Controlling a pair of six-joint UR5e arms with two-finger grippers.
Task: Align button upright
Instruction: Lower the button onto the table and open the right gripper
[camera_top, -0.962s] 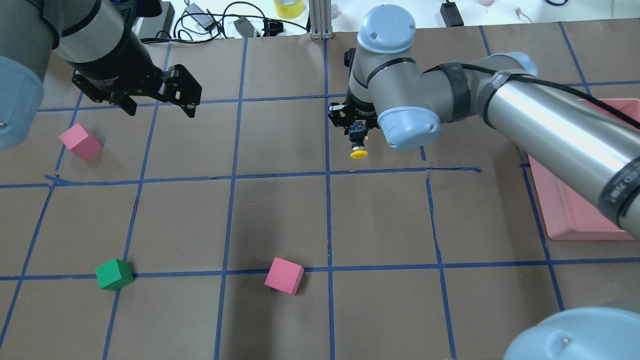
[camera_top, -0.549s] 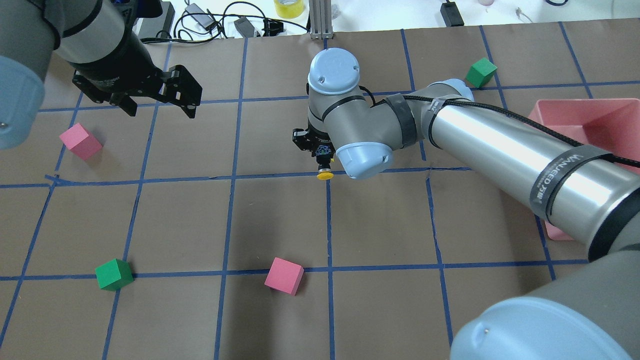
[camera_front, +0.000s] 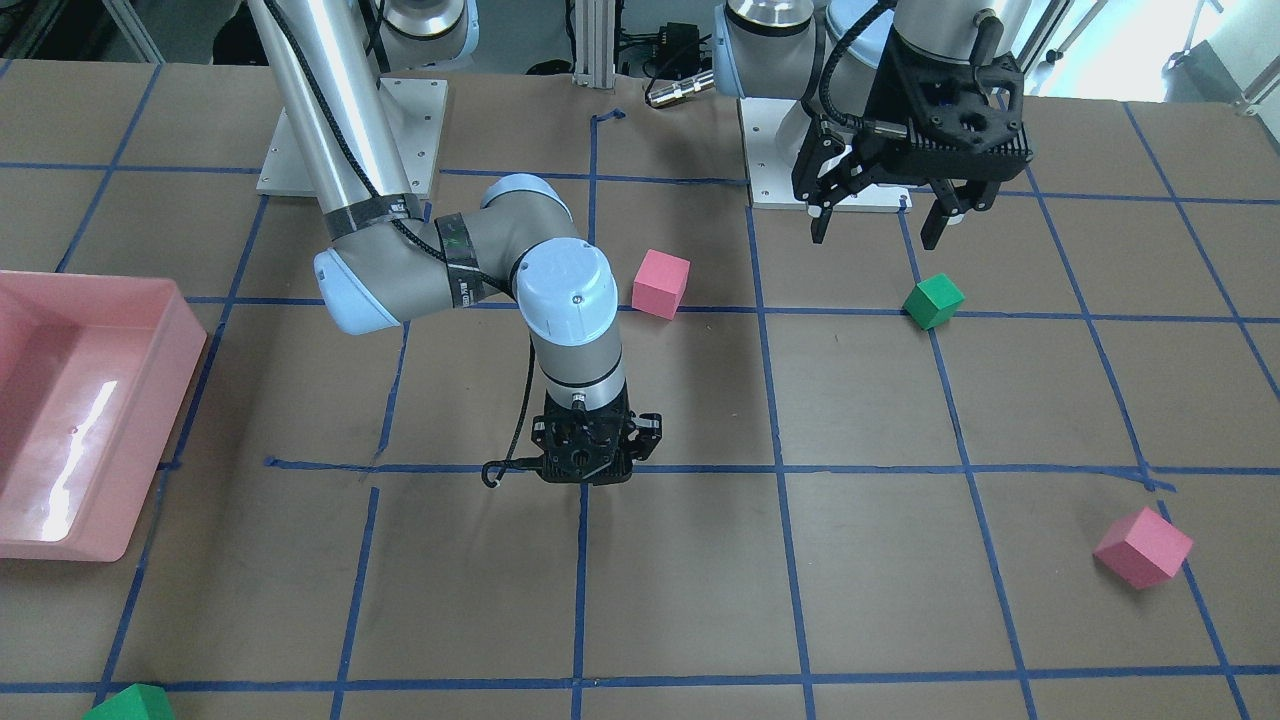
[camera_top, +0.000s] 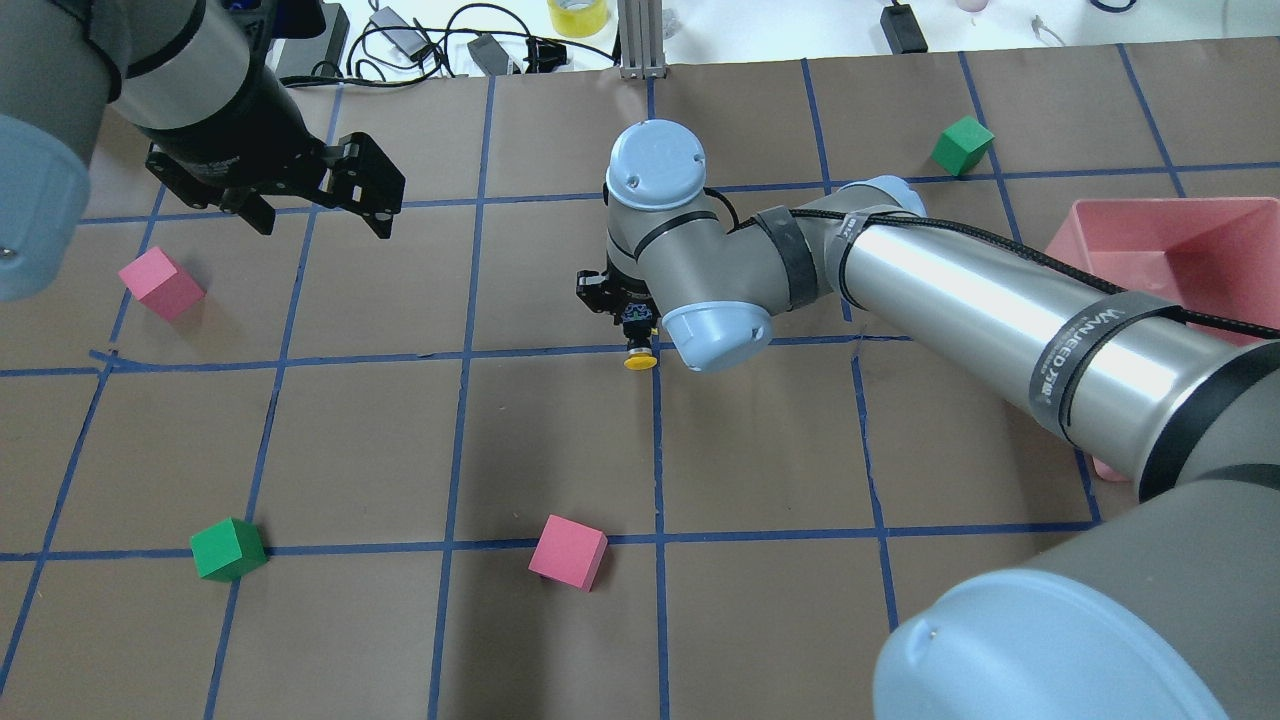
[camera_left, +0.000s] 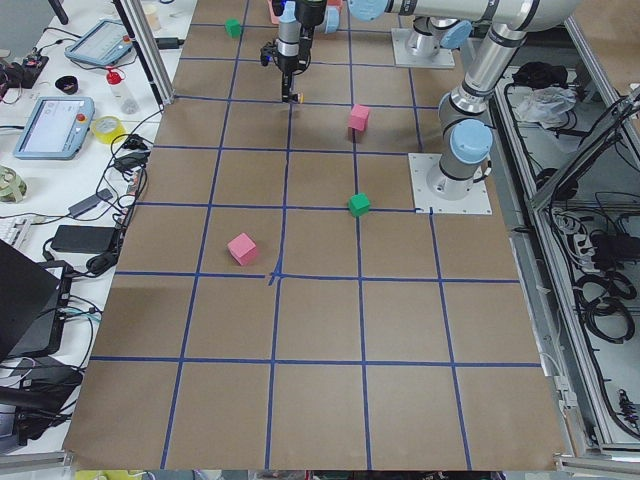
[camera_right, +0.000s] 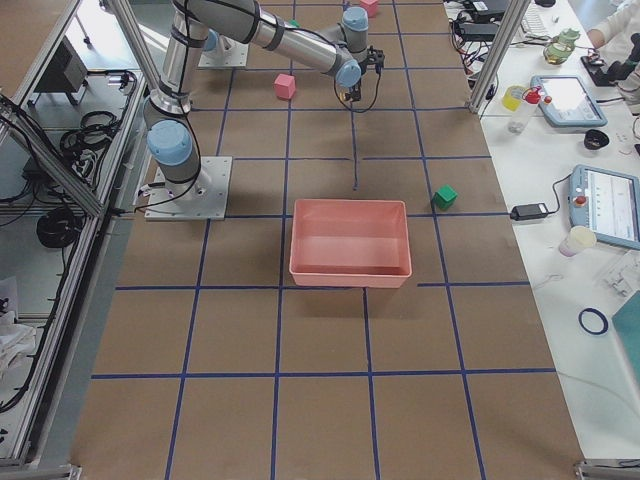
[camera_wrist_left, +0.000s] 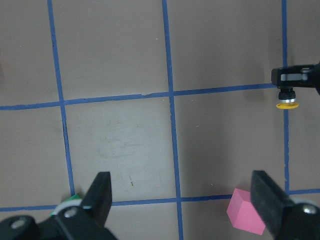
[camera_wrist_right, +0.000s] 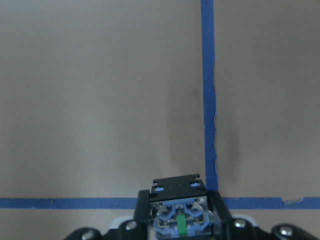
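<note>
Yellow-capped button (camera_top: 640, 360), one, seemingly clamped in right tool (camera_top: 636, 320); left tool (camera_top: 323, 222) spread, empty.

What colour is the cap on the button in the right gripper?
Yellow. The button shows best in the overhead exterior view.

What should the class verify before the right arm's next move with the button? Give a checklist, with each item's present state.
1. Right gripper jaws shut on the button: ok.
2. Yellow cap facing up: not ok; it points sideways, toward the arms' bases, with the base block toward the wrist camera.
3. Cap touching the table: no.
4. Left gripper out of the way: ok; open, hovering well apart.
5. Pink cube clear of the button: ok; it lies well apart.
</note>
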